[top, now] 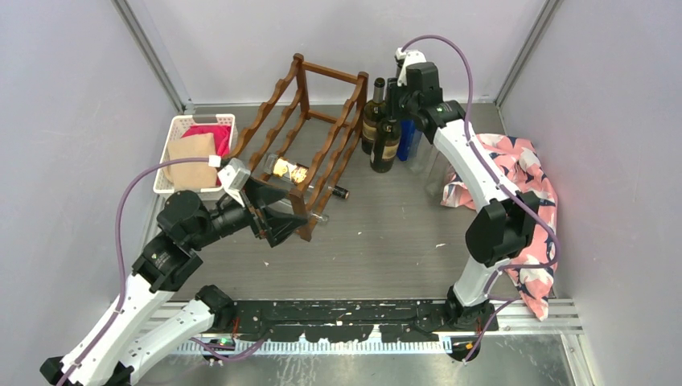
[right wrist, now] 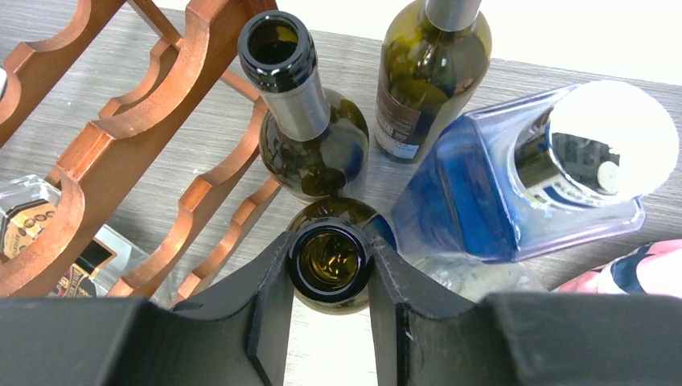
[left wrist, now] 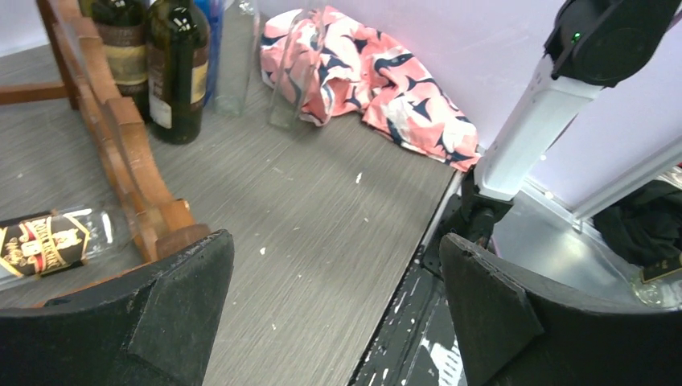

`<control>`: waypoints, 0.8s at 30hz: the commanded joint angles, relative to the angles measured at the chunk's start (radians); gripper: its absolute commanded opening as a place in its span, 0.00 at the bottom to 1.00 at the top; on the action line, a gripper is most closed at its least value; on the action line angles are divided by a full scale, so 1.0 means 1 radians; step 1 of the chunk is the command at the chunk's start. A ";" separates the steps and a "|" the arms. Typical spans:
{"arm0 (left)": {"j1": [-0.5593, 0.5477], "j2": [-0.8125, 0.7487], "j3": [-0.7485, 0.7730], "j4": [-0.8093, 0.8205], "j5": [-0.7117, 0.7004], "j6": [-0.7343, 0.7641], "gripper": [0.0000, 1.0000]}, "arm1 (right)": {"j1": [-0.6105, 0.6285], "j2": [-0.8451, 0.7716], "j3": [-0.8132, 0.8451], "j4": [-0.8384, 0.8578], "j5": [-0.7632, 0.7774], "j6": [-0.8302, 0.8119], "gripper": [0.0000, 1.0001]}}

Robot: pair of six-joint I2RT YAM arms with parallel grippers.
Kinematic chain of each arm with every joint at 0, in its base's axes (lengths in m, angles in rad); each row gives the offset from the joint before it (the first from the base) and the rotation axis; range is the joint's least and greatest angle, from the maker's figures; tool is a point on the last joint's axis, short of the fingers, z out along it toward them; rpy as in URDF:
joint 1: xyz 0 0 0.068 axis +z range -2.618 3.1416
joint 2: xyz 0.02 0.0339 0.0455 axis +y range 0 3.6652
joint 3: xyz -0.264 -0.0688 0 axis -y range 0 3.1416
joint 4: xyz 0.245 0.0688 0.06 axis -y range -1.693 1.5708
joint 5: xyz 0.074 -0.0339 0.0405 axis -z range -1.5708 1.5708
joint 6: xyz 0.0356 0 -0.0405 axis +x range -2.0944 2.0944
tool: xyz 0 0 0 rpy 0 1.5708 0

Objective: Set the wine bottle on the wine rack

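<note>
Clamping the bottle (right wrist: 330,259) neck, the right gripper (right wrist: 331,243) holds it upright on the surface (top: 386,233), just beside the rack (top: 310,121); left gripper (left wrist: 331,241) spread wide, empty, near the rack's foot.

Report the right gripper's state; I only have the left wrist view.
Observer: The right gripper is shut around the open-mouthed neck of a green wine bottle.
Operator: Describe what's loaded in the wine rack.
Observer: In the top view, the wine rack carries two clear bottles, lying on a low row.
Operator: Check left of the rack.
Observer: A white basket sits there, holding a tan cloth and a pink cloth.
</note>
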 commanded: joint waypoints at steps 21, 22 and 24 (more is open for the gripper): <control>-0.674 0.245 -0.026 0.340 -0.329 0.378 0.90 | -0.003 -0.754 -0.446 -0.098 -0.365 0.134 0.01; -0.726 0.267 -0.036 0.359 -0.439 0.440 0.90 | -0.003 -0.771 -0.456 -0.114 -0.379 0.135 0.01; -0.809 0.310 -0.069 0.425 -0.566 0.537 0.91 | -0.002 -0.808 -0.476 -0.144 -0.407 0.135 0.01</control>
